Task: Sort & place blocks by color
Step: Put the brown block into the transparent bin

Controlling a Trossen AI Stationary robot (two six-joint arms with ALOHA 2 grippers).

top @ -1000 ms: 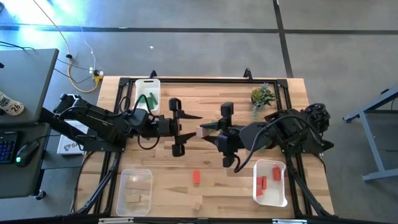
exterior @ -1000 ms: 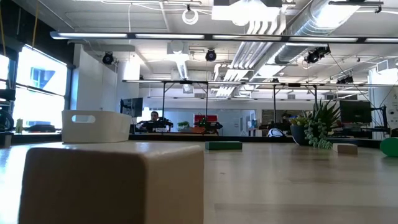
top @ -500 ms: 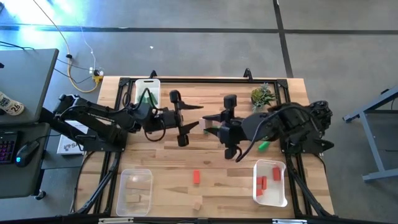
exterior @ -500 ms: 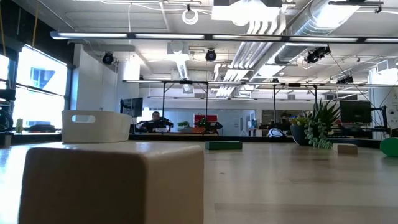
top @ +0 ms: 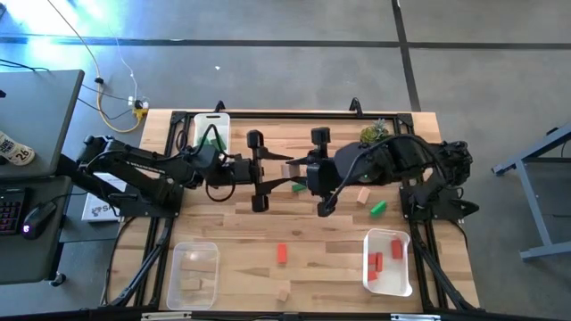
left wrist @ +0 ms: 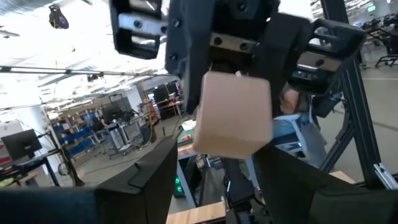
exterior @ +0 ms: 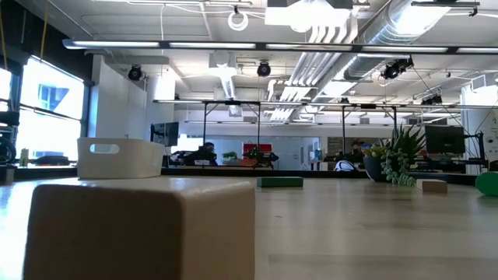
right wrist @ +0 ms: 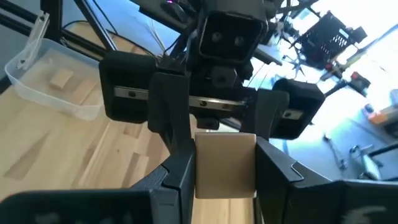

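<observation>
Meeting mid-table: tan block (top: 288, 169) in right hand (top: 295, 172), between left hand (top: 270, 172) fingers.

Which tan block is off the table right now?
The tan cube held between the two pincers mid-table; the other tan blocks lie on the wood or in the left front tray.

One camera looks straight down on the whole table (top: 294, 259). Another sits at table height, facing the room, a tan cube (exterior: 140, 229) very near. Both wrist cameras face each other closely, sharing one tan block (left wrist: 233, 115).
</observation>
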